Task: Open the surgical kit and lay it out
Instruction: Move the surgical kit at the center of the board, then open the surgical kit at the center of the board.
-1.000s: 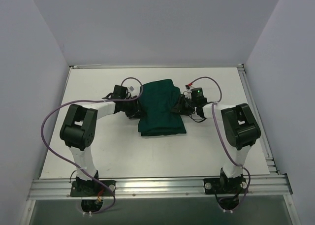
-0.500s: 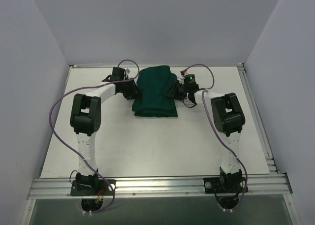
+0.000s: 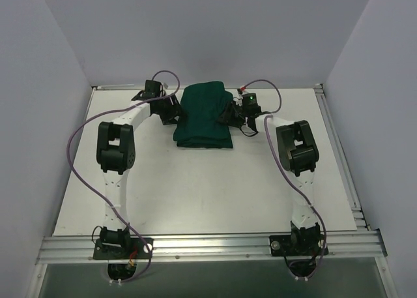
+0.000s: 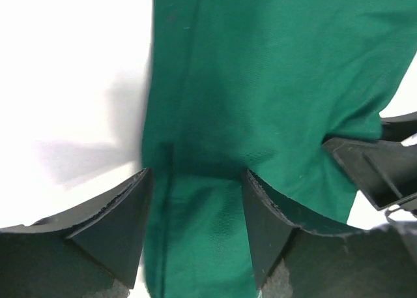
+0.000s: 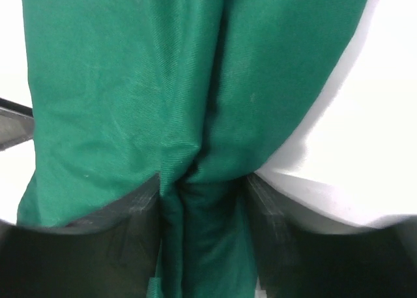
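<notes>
My left gripper (image 4: 194, 180) is clamped across a thick fold of the dark green drape (image 4: 260, 83), and the cloth fills the gap between the jaws at the bottom of the left wrist view. My right gripper (image 5: 202, 180) pinches a bunched ridge of the same cloth, with creases running up the frame from the jaws. In the top view the folded bundle lies in the upper middle of the frame on the white table (image 3: 163, 193), gripped at its left and right edges. Holding opposite sides, I judge, lets me draw the wrap open evenly. No tray or instruments show; presumably they are inside.
</notes>
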Controlling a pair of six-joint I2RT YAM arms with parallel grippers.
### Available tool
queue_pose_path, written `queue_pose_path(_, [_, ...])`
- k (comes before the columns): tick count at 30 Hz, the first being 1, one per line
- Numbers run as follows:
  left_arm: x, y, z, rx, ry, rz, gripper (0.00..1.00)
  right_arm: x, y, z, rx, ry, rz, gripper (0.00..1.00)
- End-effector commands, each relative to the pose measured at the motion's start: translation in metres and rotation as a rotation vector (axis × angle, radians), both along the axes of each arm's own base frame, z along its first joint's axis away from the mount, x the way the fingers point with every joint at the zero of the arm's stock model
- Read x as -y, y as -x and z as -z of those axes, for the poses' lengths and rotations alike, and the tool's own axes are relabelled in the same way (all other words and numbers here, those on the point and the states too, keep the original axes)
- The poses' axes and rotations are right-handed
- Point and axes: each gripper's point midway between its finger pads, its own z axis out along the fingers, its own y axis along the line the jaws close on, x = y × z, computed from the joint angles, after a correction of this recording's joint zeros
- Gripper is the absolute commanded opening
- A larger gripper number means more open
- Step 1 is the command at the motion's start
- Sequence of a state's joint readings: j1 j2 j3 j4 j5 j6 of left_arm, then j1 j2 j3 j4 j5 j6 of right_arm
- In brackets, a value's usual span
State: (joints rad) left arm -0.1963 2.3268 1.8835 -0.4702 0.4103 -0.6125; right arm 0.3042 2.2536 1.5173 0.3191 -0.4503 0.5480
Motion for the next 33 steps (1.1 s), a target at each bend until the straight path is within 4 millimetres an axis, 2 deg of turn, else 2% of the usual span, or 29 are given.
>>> queue_pose_path(1, [0.010,-0.007,-0.068,0.131,0.037,0.034,0.66,-0.005,0.020,0.014,-0.063,0.026,-0.059,0.54])
queue_pose_path(3, [0.006,-0.003,-0.072,0.137,0.026,0.018,0.67,0.000,0.014,0.007,-0.059,0.029,-0.060,0.59])
queue_pose_path(4, [0.004,-0.001,-0.087,0.161,0.027,0.013,0.67,0.002,0.012,0.003,-0.047,0.040,-0.071,0.65])
queue_pose_path(5, [0.002,0.001,-0.092,0.168,0.026,0.005,0.67,0.003,0.004,-0.009,-0.020,0.050,-0.069,0.67])
queue_pose_path(6, [-0.001,0.007,-0.087,0.155,0.017,-0.002,0.68,0.009,0.006,-0.009,-0.040,0.071,-0.065,0.68])
queue_pose_path(7, [-0.004,0.010,-0.102,0.178,0.025,-0.013,0.68,0.013,0.004,-0.015,-0.033,0.085,-0.058,0.69])
queue_pose_path(10, [-0.013,0.024,-0.112,0.185,0.024,-0.039,0.68,0.026,0.001,-0.034,-0.020,0.139,-0.051,0.71])
queue_pose_path(12, [-0.019,0.033,-0.113,0.178,0.008,-0.058,0.68,0.041,0.009,-0.034,-0.038,0.209,-0.028,0.71])
queue_pose_path(13, [-0.023,0.042,-0.115,0.180,0.000,-0.068,0.68,0.046,0.011,-0.046,-0.021,0.229,-0.014,0.71])
queue_pose_path(15, [-0.024,0.052,-0.113,0.171,0.004,-0.075,0.68,0.059,0.017,-0.050,-0.020,0.284,0.017,0.72])
queue_pose_path(16, [-0.025,0.058,-0.117,0.174,0.011,-0.081,0.68,0.064,0.027,-0.055,-0.020,0.294,0.024,0.72])
queue_pose_path(17, [-0.023,0.067,-0.106,0.150,0.016,-0.073,0.68,0.069,0.031,-0.056,-0.020,0.300,0.029,0.71])
queue_pose_path(19, [-0.025,0.076,-0.102,0.137,0.016,-0.073,0.68,0.075,0.046,-0.062,-0.010,0.306,0.032,0.72])
queue_pose_path(20, [-0.026,0.083,-0.091,0.114,0.011,-0.074,0.68,0.077,0.050,-0.064,-0.006,0.309,0.036,0.72])
queue_pose_path(21, [-0.026,0.086,-0.091,0.116,0.017,-0.077,0.68,0.077,0.052,-0.077,0.024,0.296,0.042,0.71])
queue_pose_path(22, [-0.025,0.088,-0.087,0.108,0.024,-0.075,0.68,0.077,0.056,-0.079,0.030,0.290,0.040,0.72])
queue_pose_path(23, [-0.022,0.092,-0.082,0.100,0.043,-0.064,0.68,0.078,0.064,-0.072,0.017,0.286,0.035,0.72])
queue_pose_path(29, [-0.017,0.098,-0.067,0.064,0.059,-0.057,0.68,0.072,0.074,-0.071,0.004,0.242,0.015,0.72])
queue_pose_path(33, [-0.014,0.095,-0.058,0.055,0.078,-0.069,0.67,0.072,0.075,-0.079,0.037,0.224,0.019,0.72])
